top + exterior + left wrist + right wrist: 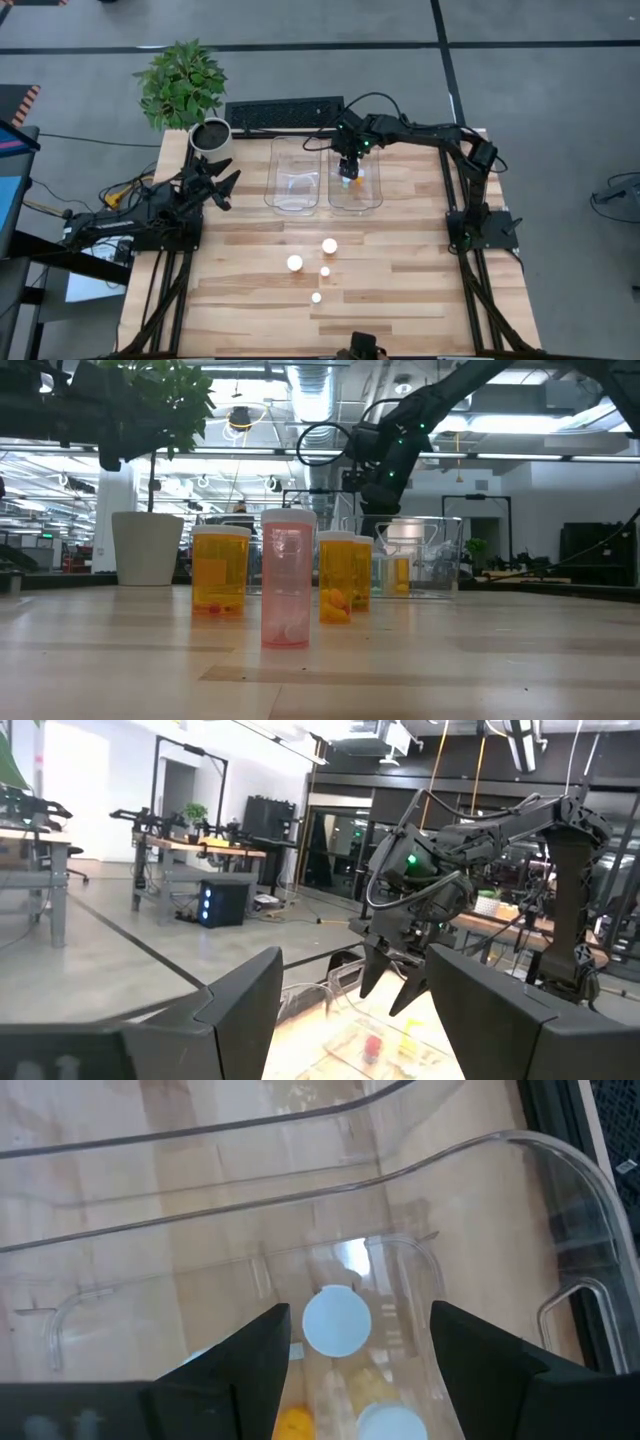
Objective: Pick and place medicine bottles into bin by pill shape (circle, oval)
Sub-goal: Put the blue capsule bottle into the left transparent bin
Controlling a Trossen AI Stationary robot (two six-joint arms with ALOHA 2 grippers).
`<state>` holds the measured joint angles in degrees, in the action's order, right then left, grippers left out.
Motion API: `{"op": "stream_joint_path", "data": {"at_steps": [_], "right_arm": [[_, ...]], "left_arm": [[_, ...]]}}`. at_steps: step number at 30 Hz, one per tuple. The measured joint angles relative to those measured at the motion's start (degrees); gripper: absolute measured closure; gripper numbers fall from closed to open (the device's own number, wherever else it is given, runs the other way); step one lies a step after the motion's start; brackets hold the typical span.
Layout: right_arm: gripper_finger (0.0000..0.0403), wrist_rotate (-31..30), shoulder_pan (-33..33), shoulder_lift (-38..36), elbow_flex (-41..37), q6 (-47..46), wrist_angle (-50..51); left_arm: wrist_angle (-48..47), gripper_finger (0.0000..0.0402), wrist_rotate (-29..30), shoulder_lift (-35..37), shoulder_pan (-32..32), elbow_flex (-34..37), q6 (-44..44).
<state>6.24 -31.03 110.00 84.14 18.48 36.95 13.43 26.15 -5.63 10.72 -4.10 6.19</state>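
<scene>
Several white-capped medicine bottles stand upright on the table's middle (329, 245) (295, 263) (316, 297). The low view shows them as orange ones (220, 572) (336, 578) and a pinkish one (288, 592). My right gripper (348, 168) is open above the right clear bin (372, 195). Its fingers (270, 1345) stand on either side of a white-capped bottle (337, 1320) that stands on the bin's floor, apart from it. More bottles lie beside that one (385, 1422). My left gripper (225, 190) is open and empty at the table's left side.
A second clear bin (297, 178) stands just left of the right bin. A white pot with a green plant (210, 135) stands at the far left corner, and a dark keyboard (283, 113) lies behind the bins. Bare wood lies near the table's front edge (400, 320).
</scene>
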Motion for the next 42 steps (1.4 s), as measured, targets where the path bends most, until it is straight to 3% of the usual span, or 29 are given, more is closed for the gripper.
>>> {"op": "stream_joint_path", "data": {"at_steps": [42], "right_arm": [[0.0154, -0.64, 1.29, 2.4, 0.15, -0.6, 0.07]], "left_arm": [[0.33, 0.0162, 0.0, -0.02, -0.04, 0.0, 0.97]]}}
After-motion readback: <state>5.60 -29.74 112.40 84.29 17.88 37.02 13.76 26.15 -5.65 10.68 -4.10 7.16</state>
